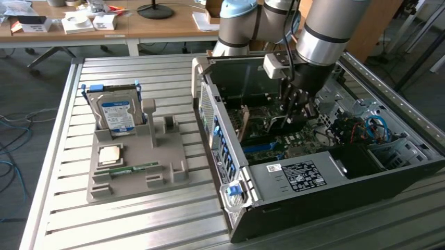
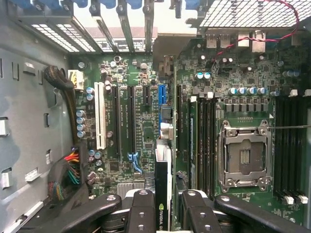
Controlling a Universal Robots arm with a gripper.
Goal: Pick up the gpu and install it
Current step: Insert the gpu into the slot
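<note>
1. In the wrist view the pincer [image 2: 165,209] is nearest, drawn narrow, its dark fingers [image 2: 141,211] pressed on either face of the gpu [image 2: 162,187].
2. The gpu is a thin black card seen edge-on, rising from between the fingers and standing upright over the motherboard [image 2: 129,121].
3. Beyond the card's far end lies a short blue slot [image 2: 162,94], roughly in line with it. Whether the card's edge touches the board cannot be told.
4. To one side of the card sits the open processor socket [image 2: 244,155].
5. In the exterior view the pincer [image 1: 295,107] reaches down inside the open computer case [image 1: 313,177], which lies on the slatted metal counter [image 1: 139,224].
6. On the exterior view's left, well apart from the case, a grey tray [image 1: 163,174] holds a hard drive [image 1: 116,112].
</note>
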